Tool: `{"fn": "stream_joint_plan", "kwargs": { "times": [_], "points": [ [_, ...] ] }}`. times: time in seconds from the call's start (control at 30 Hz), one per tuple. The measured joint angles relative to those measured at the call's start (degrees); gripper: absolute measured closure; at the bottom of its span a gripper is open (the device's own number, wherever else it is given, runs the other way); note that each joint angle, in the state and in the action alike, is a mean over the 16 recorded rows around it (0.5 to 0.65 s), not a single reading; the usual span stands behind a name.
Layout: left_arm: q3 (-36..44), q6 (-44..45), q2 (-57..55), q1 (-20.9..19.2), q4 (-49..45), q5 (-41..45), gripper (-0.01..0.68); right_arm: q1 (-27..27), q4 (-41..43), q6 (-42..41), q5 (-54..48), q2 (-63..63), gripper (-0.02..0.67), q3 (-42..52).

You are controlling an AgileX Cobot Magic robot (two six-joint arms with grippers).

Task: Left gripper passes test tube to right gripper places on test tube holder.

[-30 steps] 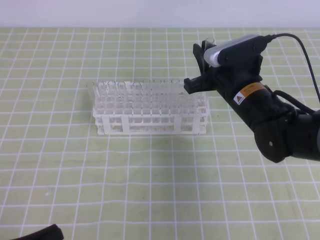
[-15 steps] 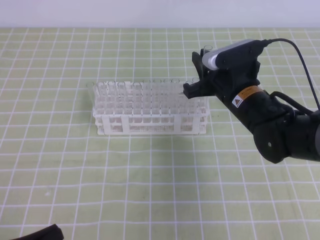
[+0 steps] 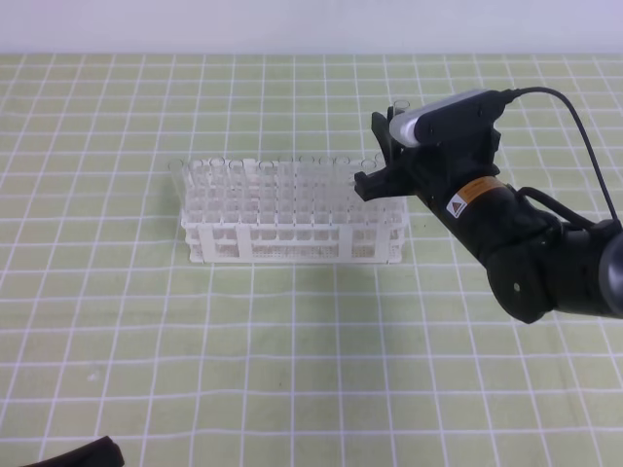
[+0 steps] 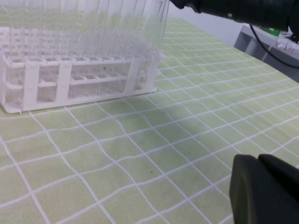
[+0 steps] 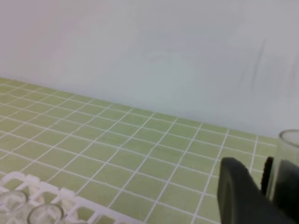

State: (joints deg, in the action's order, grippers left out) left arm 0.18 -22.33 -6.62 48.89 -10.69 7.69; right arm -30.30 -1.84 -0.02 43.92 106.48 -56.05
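Test tube [image 5: 290, 158] clamped in right gripper [image 3: 384, 156] jaws above holder [image 3: 292, 209]; left gripper [image 4: 266, 191] jaws closed, empty.

Right gripper [image 3: 382, 146] with test tube [image 3: 399, 105] above test tube holder [image 3: 292, 238]

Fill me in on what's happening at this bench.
The right gripper holds a clear test tube upright over the right end of the white test tube holder, which already carries many tubes. The tube is not yet seated in a hole. The left gripper sits low over the green gridded mat, shut and empty.
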Motion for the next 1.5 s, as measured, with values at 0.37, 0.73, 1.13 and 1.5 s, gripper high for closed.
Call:
{"fn": "stream_joint_plan", "kwargs": {
  "times": [0.37, 0.73, 1.13, 1.5],
  "points": [
    [-0.1, 0.0, 0.0, 0.0, 0.0, 0.2, 0.676, 0.0, 1.4, -0.2, 0.3, 0.2, 0.565, 0.0],
    [-0.1, 0.0, 0.0, 0.0, 0.0, 0.2, 0.676, 0.0, 2.4, 0.0, -0.6, 0.2, 0.553, -0.1],
    [0.2, 0.0, -0.1, 0.0, 0.0, -0.1, 0.676, 0.0, 1.2, 0.0, -0.9, 0.2, 0.463, -0.1],
    [0.2, 0.0, -0.1, 0.0, 0.0, -0.1, 0.675, 0.0, -0.3, 0.0, -1.0, -0.2, 0.414, 0.3]
  ]
}}
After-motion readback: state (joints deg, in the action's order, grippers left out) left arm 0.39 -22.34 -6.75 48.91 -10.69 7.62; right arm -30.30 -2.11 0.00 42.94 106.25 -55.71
